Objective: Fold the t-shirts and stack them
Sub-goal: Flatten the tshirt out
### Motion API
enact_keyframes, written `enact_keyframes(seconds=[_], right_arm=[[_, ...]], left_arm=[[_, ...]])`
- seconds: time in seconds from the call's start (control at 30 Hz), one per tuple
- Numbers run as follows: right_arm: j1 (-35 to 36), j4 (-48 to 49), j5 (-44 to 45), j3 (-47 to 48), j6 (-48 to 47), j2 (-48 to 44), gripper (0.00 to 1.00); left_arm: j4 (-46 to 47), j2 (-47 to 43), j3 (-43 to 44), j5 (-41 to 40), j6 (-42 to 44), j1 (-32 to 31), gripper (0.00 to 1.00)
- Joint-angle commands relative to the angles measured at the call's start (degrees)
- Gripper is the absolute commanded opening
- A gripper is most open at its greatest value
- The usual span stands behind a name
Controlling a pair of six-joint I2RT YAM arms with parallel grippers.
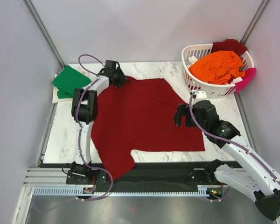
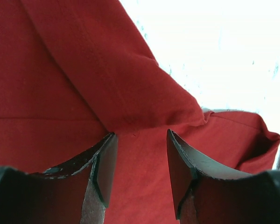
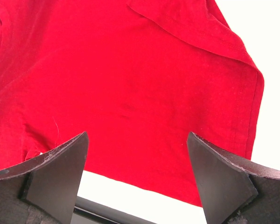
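Large dark red t-shirt (image 1: 144,116) lies spread flat mid-table, one sleeve hanging over the near edge. Left gripper (image 1: 117,77) sits at its far-left corner, jaws partly apart over a raised fold, clamping nothing. The left arm is stretched far. Right gripper (image 1: 180,115) is spread wide and empty above the shirt's right edge, with that arm reaching in from the near right.
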Motion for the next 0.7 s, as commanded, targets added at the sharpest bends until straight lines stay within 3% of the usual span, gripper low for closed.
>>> enact_keyframes(seconds=[0.0, 0.2, 0.37, 0.57, 0.67], right_arm=[[0.1, 0.0, 0.9, -0.3, -0.6, -0.1, 0.95], [0.1, 0.4, 0.8, -0.2, -1.0, 1.4, 0.95], [0.1, 0.5, 0.8, -0.2, -1.3, 1.8, 0.95], [0.1, 0.5, 0.8, -0.3, -1.5, 1.9, 0.95], [0.1, 0.5, 0.8, -0.4, -1.6, 2.1, 0.95]], left_arm=[[0.3, 1.2, 2.1, -1.1, -1.4, 0.8, 0.54], [0.4, 1.9, 2.6, -1.6, -1.0, 1.2, 0.51], [0.4, 2.5, 3.5, -1.8, -1.1, 1.4, 0.26], [0.4, 3.2, 5.6, -1.6, -0.8, 1.6, 0.07], [0.4, 2.9, 5.9, -1.7, -0.8, 1.9, 0.02]])
